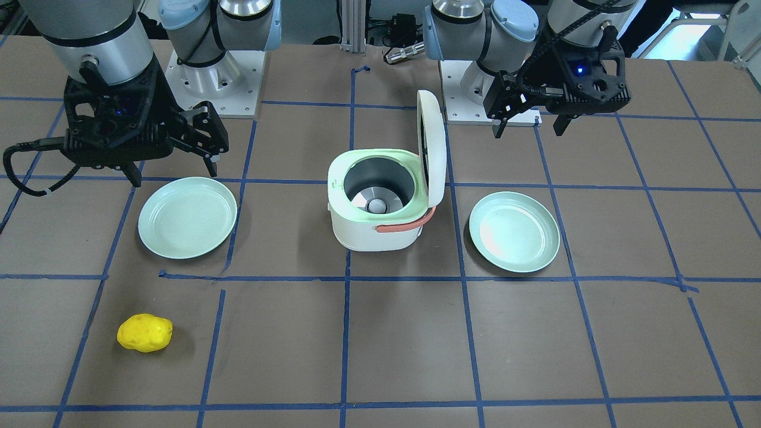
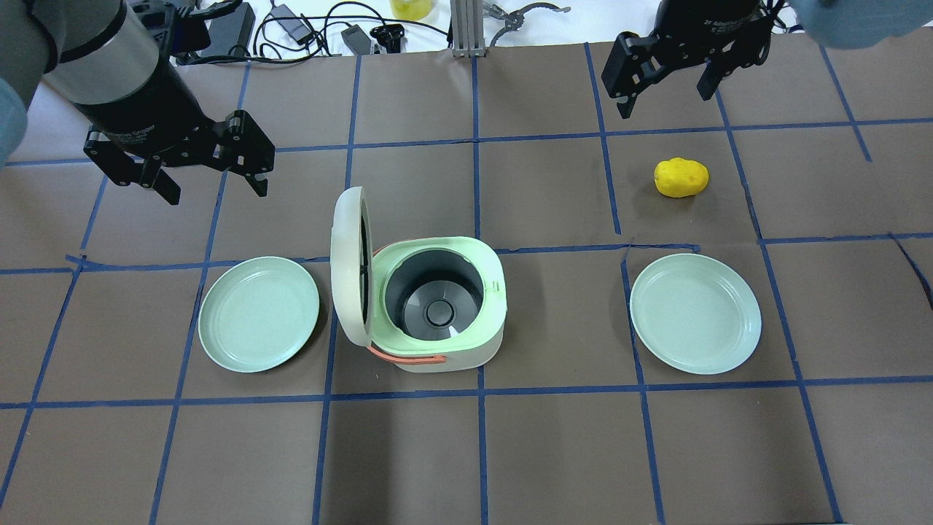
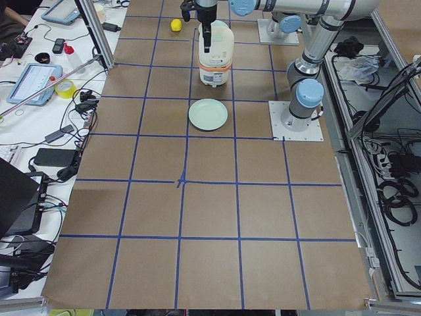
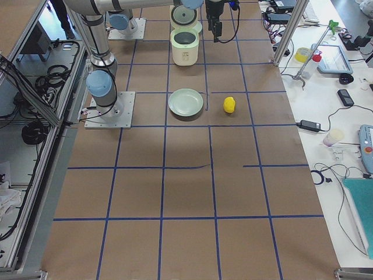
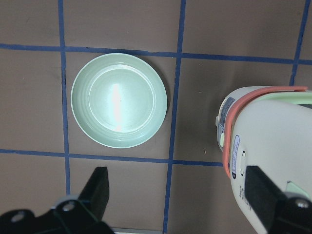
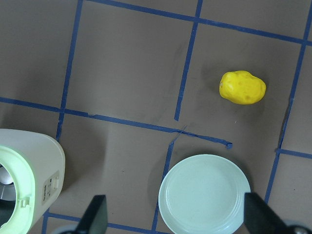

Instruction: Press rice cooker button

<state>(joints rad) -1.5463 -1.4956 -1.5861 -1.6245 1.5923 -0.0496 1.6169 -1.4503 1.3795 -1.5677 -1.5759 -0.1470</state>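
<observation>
The white rice cooker [image 2: 466,350] with a green rim and an orange handle stands mid-table, its lid [image 2: 346,266] swung up and open and its grey pot empty. It also shows in the front view [image 1: 380,232]. I cannot pick out its button for sure. My left gripper [image 2: 216,191] hangs open and empty in the air, beyond the left plate and to the cooker's left; it also shows in the front view [image 1: 529,131]. My right gripper [image 2: 665,100] hangs open and empty far off at the right, beyond the potato; it also shows in the front view [image 1: 174,176].
A pale green plate [image 2: 259,313] lies left of the cooker and another [image 2: 696,313] lies to its right. A yellow potato [image 2: 681,177] lies beyond the right plate. Blue tape lines cross the brown table. Cables and tools lie along the far edge.
</observation>
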